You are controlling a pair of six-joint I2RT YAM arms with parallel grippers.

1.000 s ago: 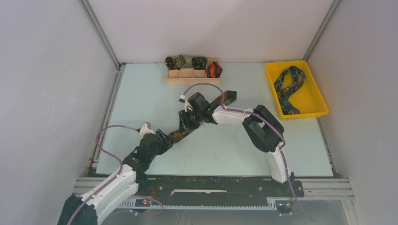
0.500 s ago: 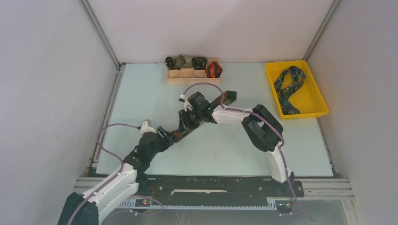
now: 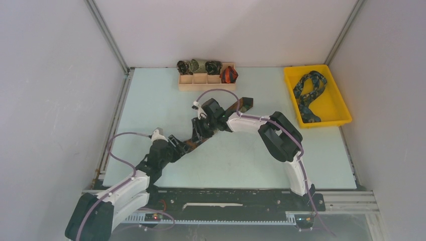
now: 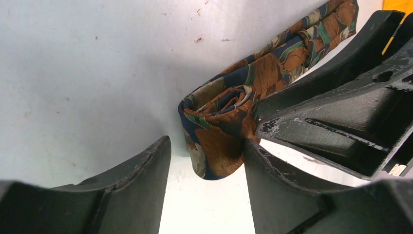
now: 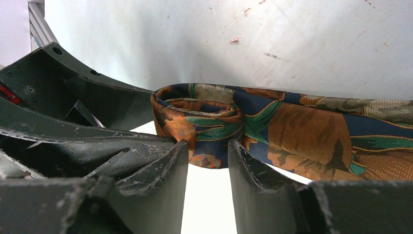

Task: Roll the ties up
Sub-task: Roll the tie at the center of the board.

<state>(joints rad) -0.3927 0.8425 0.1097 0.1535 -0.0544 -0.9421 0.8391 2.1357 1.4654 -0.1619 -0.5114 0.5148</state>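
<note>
My left gripper [image 4: 205, 145] stands apart astride the coiled end of the brown-orange-green tie [image 4: 219, 131] at mid-counter [image 3: 150, 100], one finger touching the fabric. My right gripper [image 5: 208, 144] sits narrow at the coil's edge; whether it is clamped, I cannot tell. Smooth, pale counter spreads leftward.

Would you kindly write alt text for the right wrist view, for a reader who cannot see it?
A brown, orange and green tie lies on a pale table, its end rolled into a coil. The right pincer brackets the coil's lower edge; the left pincer reaches in from the left.
</note>
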